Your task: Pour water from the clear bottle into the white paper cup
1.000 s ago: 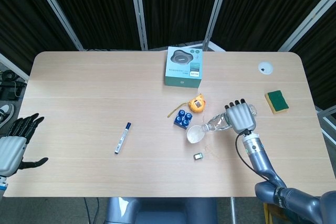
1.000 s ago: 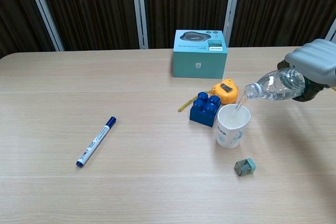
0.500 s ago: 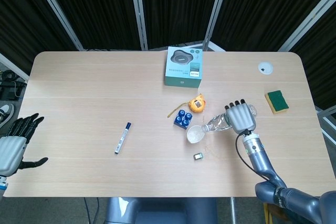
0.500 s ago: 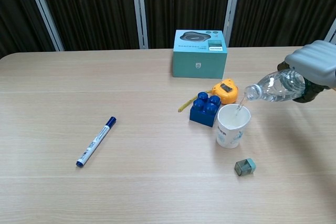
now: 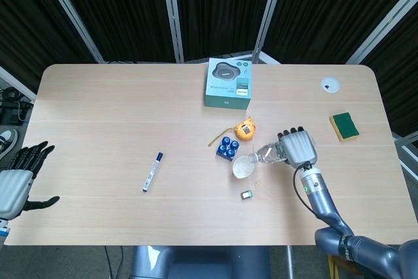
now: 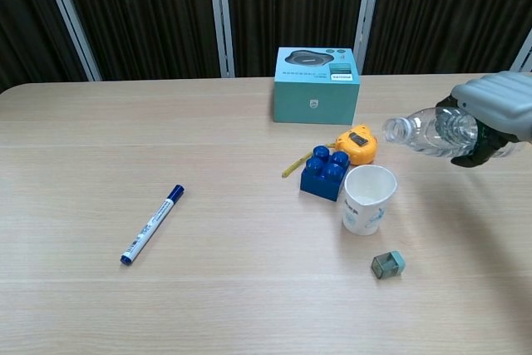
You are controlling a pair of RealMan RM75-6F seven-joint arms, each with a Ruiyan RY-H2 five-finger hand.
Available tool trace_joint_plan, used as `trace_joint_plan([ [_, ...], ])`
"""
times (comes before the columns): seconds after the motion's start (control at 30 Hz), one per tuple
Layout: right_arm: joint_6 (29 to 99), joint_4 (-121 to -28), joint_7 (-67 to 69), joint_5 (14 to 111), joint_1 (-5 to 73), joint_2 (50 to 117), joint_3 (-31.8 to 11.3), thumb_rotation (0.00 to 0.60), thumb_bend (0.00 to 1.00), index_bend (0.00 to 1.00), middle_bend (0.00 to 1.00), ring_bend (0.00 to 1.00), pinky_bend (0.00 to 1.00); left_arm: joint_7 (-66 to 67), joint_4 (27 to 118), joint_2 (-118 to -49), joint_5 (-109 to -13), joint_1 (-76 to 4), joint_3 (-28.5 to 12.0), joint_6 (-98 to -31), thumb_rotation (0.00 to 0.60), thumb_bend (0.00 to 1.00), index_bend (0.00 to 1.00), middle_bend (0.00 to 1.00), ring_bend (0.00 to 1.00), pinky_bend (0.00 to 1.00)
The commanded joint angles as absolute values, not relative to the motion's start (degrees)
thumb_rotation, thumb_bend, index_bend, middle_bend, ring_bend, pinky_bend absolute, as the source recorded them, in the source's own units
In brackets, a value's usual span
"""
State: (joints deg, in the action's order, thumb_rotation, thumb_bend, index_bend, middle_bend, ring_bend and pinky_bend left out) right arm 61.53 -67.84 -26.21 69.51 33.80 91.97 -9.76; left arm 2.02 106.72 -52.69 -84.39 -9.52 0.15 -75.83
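Right robot hand (image 6: 495,107) is wrapped around the clear bottle (image 6: 428,132), held nearly level above and just right of the white paper cup (image 6: 367,199) on the desk (image 6: 208,288). Left robot hand (image 5: 14,184) is held spread, holding nothing. Writing on the teal box (image 6: 317,85) cannot be read.

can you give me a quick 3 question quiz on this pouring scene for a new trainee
1. True or false: the right hand holds the clear bottle with its neck tilted above the white paper cup.
2. Which lies nearest the cup? A) blue brick B) marker C) sponge
3. Fill in: the left hand holds ____.

Key: 1 true; 2 A; 3 nothing
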Motion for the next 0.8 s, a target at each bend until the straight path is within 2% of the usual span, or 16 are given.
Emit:
trace_joint_plan([
  [0.03,61.4,-69.7,-19.3,68.8,33.1,91.8,-11.6,0.600,0.45,0.61,0.63,0.58,0.46,2.1,106.7,-52.7,-84.3,-9.6,0.1,-75.7,0.600,0.00,0.00,0.00,0.00,0.00],
  [0.27,60.7,-70.2,-0.5,68.2,32.1,92.0,-15.7,0.600,0.46,0.62,0.63,0.58,0.47,2.9,106.4,-53.1,-83.4,-9.9,-0.1,-75.1,0.600,0.00,0.00,0.00,0.00,0.00],
  [0.37,58.3,-69.2,10.7,68.1,32.3,92.3,-17.6,0.600,0.46,0.62,0.63,0.58,0.47,3.2,106.5,-53.3,-83.0,-10.1,-0.2,-74.8,0.600,0.00,0.00,0.00,0.00,0.00],
  [0.57,55.4,-62.1,26.3,67.5,32.7,95.9,-19.8,0.600,0.46,0.62,0.63,0.58,0.47,3.5,106.5,-53.3,-82.3,-10.2,-0.3,-74.6,0.600,0.00,0.00,0.00,0.00,0.00],
  [0.8,52.4,-54.7,36.2,66.2,33.3,99.9,-21.1,0.600,0.47,0.62,0.63,0.58,0.47,3.9,106.4,-53.6,-81.4,-10.5,-0.5,-73.7,0.600,0.00,0.00,0.00,0.00,0.00],
])
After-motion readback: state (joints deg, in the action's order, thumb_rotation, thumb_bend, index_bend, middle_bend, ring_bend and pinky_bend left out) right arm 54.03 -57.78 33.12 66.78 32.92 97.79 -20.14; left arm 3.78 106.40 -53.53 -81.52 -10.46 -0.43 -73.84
